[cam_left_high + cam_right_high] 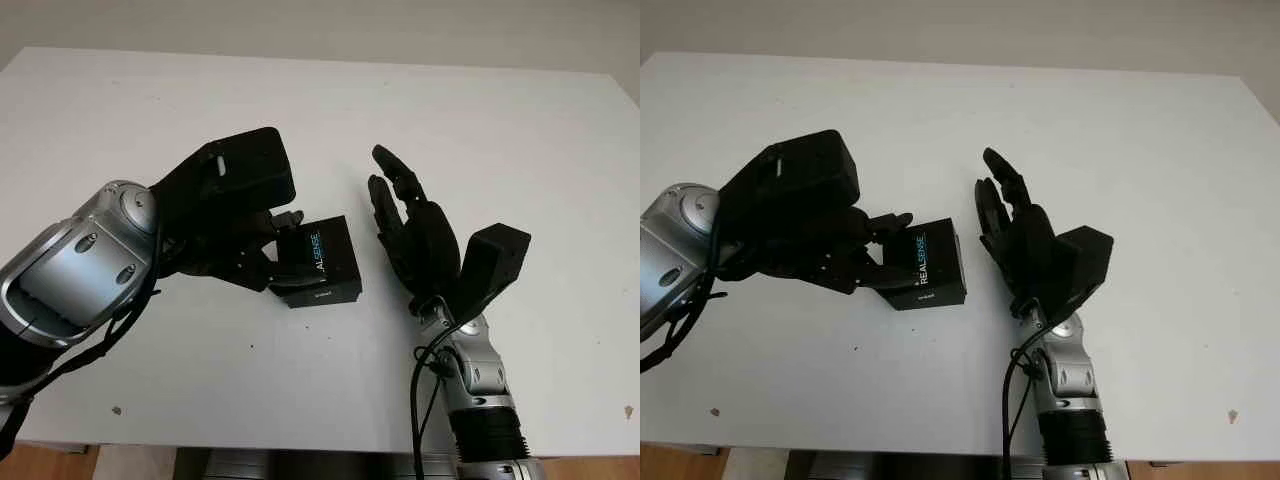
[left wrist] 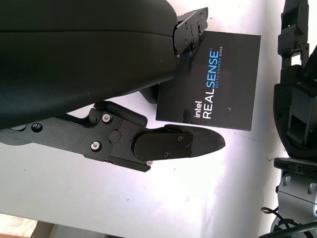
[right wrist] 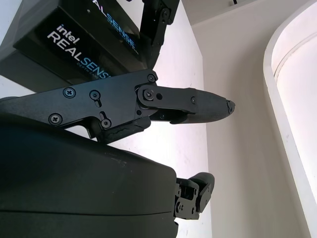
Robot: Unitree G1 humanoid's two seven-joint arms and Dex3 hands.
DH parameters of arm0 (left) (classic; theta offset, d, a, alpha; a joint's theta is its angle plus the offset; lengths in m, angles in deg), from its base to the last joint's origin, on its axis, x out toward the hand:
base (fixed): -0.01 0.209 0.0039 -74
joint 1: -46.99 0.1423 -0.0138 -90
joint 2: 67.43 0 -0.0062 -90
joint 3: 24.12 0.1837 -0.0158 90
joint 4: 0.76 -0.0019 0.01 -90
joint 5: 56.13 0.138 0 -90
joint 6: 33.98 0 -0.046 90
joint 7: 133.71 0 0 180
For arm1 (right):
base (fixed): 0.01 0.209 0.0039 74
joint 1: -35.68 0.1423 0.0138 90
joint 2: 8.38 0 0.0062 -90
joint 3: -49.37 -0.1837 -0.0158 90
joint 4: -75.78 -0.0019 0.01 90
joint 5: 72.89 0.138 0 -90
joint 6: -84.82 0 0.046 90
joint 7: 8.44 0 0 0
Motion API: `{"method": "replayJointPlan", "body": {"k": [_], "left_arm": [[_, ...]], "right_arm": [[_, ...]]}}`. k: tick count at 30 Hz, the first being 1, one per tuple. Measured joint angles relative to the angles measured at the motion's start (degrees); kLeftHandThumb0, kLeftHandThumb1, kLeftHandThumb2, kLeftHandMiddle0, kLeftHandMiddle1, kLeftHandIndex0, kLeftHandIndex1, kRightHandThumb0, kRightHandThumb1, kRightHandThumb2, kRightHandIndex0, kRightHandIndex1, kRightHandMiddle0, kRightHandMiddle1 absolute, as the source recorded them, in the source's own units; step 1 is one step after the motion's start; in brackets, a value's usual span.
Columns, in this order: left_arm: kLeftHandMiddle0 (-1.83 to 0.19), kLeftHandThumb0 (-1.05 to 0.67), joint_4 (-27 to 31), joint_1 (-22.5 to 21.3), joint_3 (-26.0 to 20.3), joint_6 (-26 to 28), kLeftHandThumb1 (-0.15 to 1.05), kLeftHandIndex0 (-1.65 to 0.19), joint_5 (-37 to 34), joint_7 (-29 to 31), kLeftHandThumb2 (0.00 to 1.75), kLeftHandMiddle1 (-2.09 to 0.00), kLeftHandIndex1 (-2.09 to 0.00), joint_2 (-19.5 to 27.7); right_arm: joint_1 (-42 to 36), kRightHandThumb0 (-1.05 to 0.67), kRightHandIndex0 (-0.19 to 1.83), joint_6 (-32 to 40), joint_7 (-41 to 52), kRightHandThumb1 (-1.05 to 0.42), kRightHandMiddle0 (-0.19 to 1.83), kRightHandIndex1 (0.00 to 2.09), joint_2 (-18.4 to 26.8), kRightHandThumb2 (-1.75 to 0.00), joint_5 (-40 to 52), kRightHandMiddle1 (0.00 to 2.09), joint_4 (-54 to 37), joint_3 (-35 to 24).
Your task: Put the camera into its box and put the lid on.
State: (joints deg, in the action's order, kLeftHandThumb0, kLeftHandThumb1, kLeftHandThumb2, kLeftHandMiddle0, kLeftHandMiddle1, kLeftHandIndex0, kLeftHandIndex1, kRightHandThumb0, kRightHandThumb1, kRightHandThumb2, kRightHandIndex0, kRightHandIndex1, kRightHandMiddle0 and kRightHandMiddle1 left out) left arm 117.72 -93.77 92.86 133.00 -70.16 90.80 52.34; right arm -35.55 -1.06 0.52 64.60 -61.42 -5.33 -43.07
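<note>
The black camera box lies closed on the white table, its lid printed "intel REALSENSE". My left hand is at the box's left end, one finger by the far corner and another finger along the near edge. The fingers are extended, and whether they touch the box is unclear. My right hand stands open a little to the right of the box, fingers pointing away from me and apart from it. The right wrist view shows the box's side beyond my fingers.
The table's front edge runs close below both forearms. A black cable hangs along the right forearm. Small dark specks mark the tabletop near the front edge.
</note>
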Motion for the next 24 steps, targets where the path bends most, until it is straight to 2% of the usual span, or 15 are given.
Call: {"method": "replayJointPlan", "body": {"k": [4, 7, 9, 12, 15, 17, 18, 21, 24], "left_arm": [[0.19, -0.62, -0.71, -0.01, 0.02, -0.42, 1.05, 0.19, -0.12, -0.30, 0.41, 0.00, 0.00, -0.04], [0.19, -0.65, -2.48, 0.06, 1.07, -4.81, 1.05, 0.19, 0.67, -0.39, 0.45, 0.00, 0.00, 0.54], [0.19, -0.65, -3.87, 1.21, 2.65, -13.00, 1.05, 0.19, 4.43, -0.97, 0.46, 0.00, 0.00, 2.11], [0.19, -0.64, -5.80, 4.38, 4.55, -28.24, 1.05, 0.19, 12.76, -3.35, 0.47, 0.00, 0.00, 3.95], [0.19, -0.65, -9.62, 6.75, 6.89, -44.63, 1.05, 0.19, 24.76, -8.63, 0.52, 0.00, 0.00, 4.57], [0.19, -0.67, -14.26, 6.86, 8.24, -56.03, 1.05, 0.19, 35.13, -13.31, 0.56, 0.00, 0.00, 4.94], [0.19, -0.68, -16.61, 6.69, 8.28, -60.07, 1.05, 0.19, 39.60, -15.19, 0.57, 0.00, 0.00, 4.95], [0.19, -0.70, -22.78, 5.95, 8.09, -67.90, 1.05, 0.19, 49.53, -17.95, 0.61, 0.00, 0.00, 4.69], [0.18, -0.71, -26.59, 5.85, 6.22, -71.00, 1.05, 0.19, 54.26, -18.61, 0.59, -0.01, 0.00, 3.22]], "right_arm": [[0.01, -0.61, 0.03, 0.24, 0.12, -1.05, -0.18, 0.06, 0.00, -0.41, 0.02, 0.73, 0.00, 0.02], [0.01, -0.61, 0.03, 0.61, 0.07, -1.05, -0.18, 0.05, 0.00, -0.41, -0.02, 0.73, 0.00, 0.02], [0.01, -0.61, 0.03, 0.61, 0.09, -1.05, -0.18, 0.06, -0.02, -0.41, -0.02, 0.73, 0.00, 0.03], [0.01, -0.60, 0.04, 0.61, 0.08, -1.05, -0.18, 0.06, -0.11, -0.40, -0.02, 0.88, 0.00, 0.06], [0.00, -0.61, 0.04, 0.66, 0.08, -1.05, -0.19, 0.06, -0.12, -0.40, -0.02, 0.80, -0.01, 0.04], [-0.08, -0.61, 0.04, 1.00, 0.06, -1.05, -0.18, 0.06, -0.11, -0.40, -0.01, 0.77, -0.11, 0.01], [-0.16, -0.61, 0.04, 1.18, 0.05, -1.05, -0.19, 0.06, -0.11, -0.40, 0.01, 0.76, -0.21, 0.00], [-0.39, -0.60, 0.03, 1.31, 0.13, -1.05, -0.19, 0.05, -0.05, -0.40, 0.11, 0.74, -0.50, -0.10], [-0.50, -0.60, 0.03, 1.30, 0.49, -1.05, -0.17, 0.05, 0.19, -0.41, 0.12, 0.68, -0.51, -0.22]]}}
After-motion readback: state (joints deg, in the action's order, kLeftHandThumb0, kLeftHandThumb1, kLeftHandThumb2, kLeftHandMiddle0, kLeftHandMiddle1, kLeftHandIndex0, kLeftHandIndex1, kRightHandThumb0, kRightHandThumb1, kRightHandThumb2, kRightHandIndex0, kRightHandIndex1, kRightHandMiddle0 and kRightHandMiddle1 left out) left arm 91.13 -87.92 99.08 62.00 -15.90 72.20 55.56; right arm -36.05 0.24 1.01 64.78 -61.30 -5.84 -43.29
